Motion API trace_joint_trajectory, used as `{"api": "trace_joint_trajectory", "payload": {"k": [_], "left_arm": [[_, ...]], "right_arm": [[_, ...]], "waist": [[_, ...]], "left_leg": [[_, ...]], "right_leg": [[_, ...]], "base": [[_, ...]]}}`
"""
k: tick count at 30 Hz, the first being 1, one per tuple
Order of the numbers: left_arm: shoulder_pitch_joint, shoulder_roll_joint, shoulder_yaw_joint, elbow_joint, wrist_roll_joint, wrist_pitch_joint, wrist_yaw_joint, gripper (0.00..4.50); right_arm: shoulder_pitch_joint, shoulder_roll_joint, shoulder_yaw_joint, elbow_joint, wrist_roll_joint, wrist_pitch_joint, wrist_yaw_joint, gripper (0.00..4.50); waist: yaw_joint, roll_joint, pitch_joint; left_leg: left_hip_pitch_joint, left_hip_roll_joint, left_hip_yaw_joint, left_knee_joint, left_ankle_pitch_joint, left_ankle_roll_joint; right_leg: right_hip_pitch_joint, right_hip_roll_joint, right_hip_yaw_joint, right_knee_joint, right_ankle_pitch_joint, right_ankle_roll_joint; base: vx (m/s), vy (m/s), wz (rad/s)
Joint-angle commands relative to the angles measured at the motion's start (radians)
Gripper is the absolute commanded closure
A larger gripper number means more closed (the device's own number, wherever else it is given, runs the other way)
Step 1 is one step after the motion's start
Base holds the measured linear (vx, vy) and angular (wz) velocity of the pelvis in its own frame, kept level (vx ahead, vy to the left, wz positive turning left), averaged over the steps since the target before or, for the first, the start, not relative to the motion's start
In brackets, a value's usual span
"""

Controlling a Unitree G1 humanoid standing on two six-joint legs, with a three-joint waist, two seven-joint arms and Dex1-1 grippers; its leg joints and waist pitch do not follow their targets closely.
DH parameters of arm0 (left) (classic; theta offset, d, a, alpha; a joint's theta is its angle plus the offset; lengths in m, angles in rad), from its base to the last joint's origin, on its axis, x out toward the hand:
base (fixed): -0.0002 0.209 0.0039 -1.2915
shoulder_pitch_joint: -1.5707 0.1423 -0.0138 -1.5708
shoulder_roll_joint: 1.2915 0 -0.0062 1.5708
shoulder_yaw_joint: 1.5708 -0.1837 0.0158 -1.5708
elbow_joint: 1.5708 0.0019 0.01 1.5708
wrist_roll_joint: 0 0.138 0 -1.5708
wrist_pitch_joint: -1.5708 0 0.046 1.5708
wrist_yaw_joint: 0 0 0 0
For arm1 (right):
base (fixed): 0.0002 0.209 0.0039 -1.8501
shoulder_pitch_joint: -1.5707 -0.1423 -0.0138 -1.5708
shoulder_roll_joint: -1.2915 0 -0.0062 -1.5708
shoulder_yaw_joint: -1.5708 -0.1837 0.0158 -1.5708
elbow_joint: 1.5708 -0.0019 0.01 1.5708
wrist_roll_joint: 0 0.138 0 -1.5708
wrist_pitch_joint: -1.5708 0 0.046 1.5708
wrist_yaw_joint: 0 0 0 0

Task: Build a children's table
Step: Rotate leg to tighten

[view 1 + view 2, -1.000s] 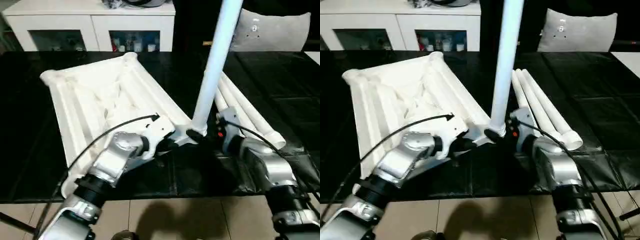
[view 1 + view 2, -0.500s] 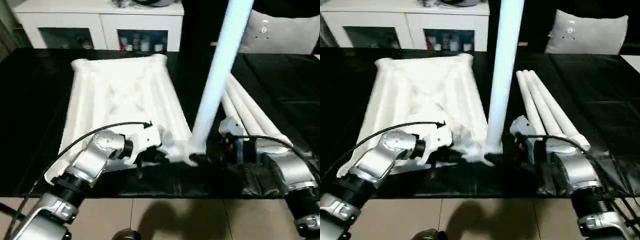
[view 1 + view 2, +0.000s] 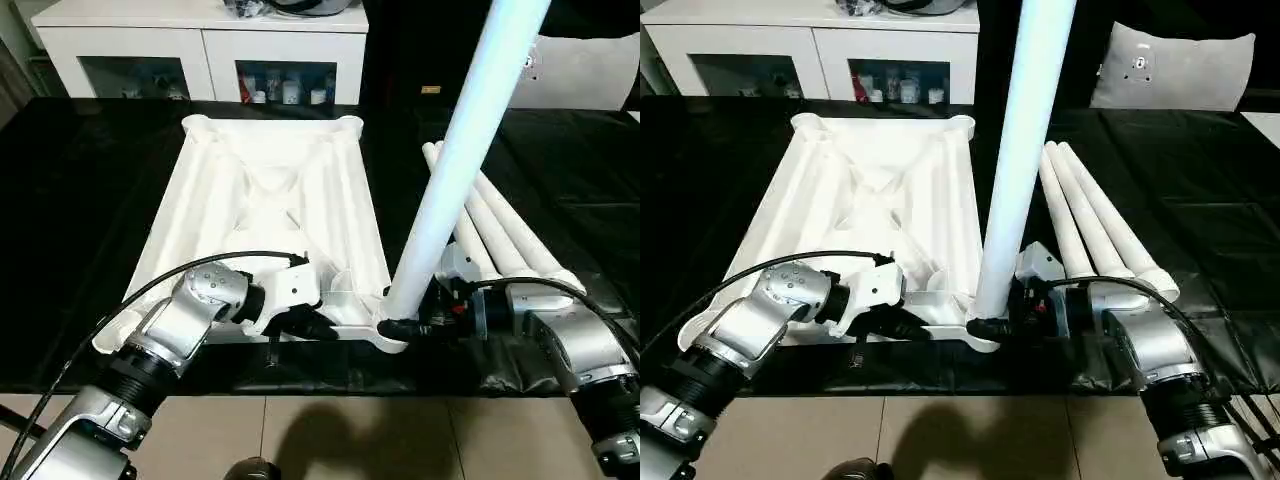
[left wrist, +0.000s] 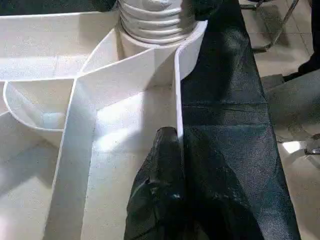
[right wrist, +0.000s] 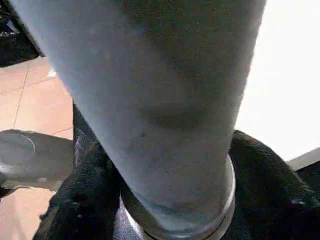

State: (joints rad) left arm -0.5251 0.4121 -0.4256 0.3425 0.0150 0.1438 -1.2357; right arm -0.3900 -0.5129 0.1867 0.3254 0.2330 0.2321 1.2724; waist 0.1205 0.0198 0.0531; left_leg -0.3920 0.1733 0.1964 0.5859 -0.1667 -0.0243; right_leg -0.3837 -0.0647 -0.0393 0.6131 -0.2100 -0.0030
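Note:
The white table top (image 3: 270, 200) lies upside down, ribbed underside up, on the black-covered surface. One white leg (image 3: 460, 170) stands upright and slightly tilted in its near right corner socket (image 3: 392, 330). My right gripper (image 3: 405, 326) is shut on the leg's base, with black fingers (image 5: 270, 195) on both sides of it. My left gripper (image 3: 322, 327) is shut on the top's near rim wall (image 4: 176, 100), just left of that socket. The leg's threaded end (image 4: 155, 20) sits in the socket. Three more legs (image 3: 495, 225) lie side by side to the right.
A white cabinet with glass doors (image 3: 200, 50) stands behind the work surface, and a grey cushion (image 3: 1170, 65) lies at the back right. The surface's front edge runs just below both grippers, with tiled floor (image 3: 350, 440) beyond it.
The table top has swung from a diagonal lie to square with the front edge, the corner that holds the leg moving nearer that edge. Both grippers have kept their holds. The camera has shifted.

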Motion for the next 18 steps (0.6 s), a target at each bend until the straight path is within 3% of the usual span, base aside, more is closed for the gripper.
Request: {"api": "trace_joint_trajectory", "payload": {"k": [1,6,7,10,12,14,15,16,18], "left_arm": [[0.005,-0.003,-0.023,0.002,0.006,-0.008,-0.012,4.50],[0.020,-0.017,-0.005,-0.017,-0.012,0.024,0.006,4.50],[0.024,-0.025,0.004,-0.030,-0.023,0.048,0.016,4.50],[0.032,-0.066,0.035,-0.069,-0.041,0.159,0.092,4.50],[0.031,-0.106,0.054,-0.082,-0.042,0.223,0.158,4.50],[0.026,-0.159,0.079,-0.090,-0.044,0.286,0.241,4.50],[0.026,-0.159,0.079,-0.090,-0.044,0.286,0.241,4.50],[0.001,-0.232,0.111,-0.062,-0.033,0.338,0.352,4.50],[-0.018,-0.281,0.131,-0.042,-0.025,0.369,0.426,4.50]], "right_arm": [[0.010,-0.004,0.008,-0.013,0.011,0.006,0.020,1.73],[0.018,0.026,-0.009,-0.026,0.037,0.061,-0.018,1.83],[0.016,0.041,-0.014,-0.025,0.032,0.077,-0.055,1.84],[-0.007,0.120,-0.041,0.012,-0.001,0.110,-0.230,1.84],[-0.030,0.173,-0.070,0.045,-0.005,0.139,-0.337,1.85],[-0.057,0.231,-0.101,0.085,-0.005,0.175,-0.451,1.85],[-0.057,0.231,-0.101,0.085,-0.005,0.175,-0.451,1.85],[-0.079,0.271,-0.107,0.117,-0.033,0.189,-0.538,1.85],[-0.101,0.305,-0.128,0.155,-0.051,0.196,-0.629,1.85]], "waist": [[-0.002,-0.008,-0.066],[-0.002,-0.008,-0.067],[-0.001,-0.001,-0.067],[-0.014,-0.005,-0.060],[-0.027,-0.006,-0.056],[-0.045,-0.005,-0.053],[-0.051,-0.007,-0.055],[-0.058,-0.009,-0.051],[-0.065,-0.009,-0.052]], "left_leg": [[0.030,0.067,-0.027,-0.061,-0.180,0.048],[0.029,0.066,-0.027,-0.060,-0.174,0.051],[0.028,0.066,-0.028,-0.061,-0.178,0.048],[0.029,0.065,-0.028,-0.067,-0.219,0.027],[0.029,0.062,-0.035,-0.074,-0.274,-0.010],[0.031,0.060,-0.038,-0.076,-0.306,-0.033],[0.030,0.059,-0.040,-0.077,-0.307,-0.036],[0.032,0.059,-0.037,-0.076,-0.312,-0.030],[0.035,0.056,-0.034,-0.073,-0.308,-0.030]], "right_leg": [[0.032,-0.086,0.040,-0.065,-0.093,-0.255],[0.033,-0.085,0.039,-0.064,-0.088,-0.258],[0.032,-0.085,0.039,-0.063,-0.095,-0.257],[0.027,-0.085,0.039,-0.070,-0.156,-0.258],[0.031,-0.089,0.040,-0.079,-0.270,-0.230],[0.029,-0.088,0.039,-0.082,-0.318,-0.222],[0.030,-0.089,0.038,-0.086,-0.335,-0.210],[0.025,-0.086,0.040,-0.091,-0.332,-0.202],[0.021,-0.084,0.042,-0.091,-0.322,-0.208]], "base": [[0.000,0.000,0.00],[0.000,0.000,0.00],[0.000,0.000,0.00],[0.000,0.000,0.00],[0.000,0.000,0.00],[0.000,0.000,0.00],[0.000,0.000,0.00],[0.000,0.000,0.00],[0.000,0.000,0.00]]}}
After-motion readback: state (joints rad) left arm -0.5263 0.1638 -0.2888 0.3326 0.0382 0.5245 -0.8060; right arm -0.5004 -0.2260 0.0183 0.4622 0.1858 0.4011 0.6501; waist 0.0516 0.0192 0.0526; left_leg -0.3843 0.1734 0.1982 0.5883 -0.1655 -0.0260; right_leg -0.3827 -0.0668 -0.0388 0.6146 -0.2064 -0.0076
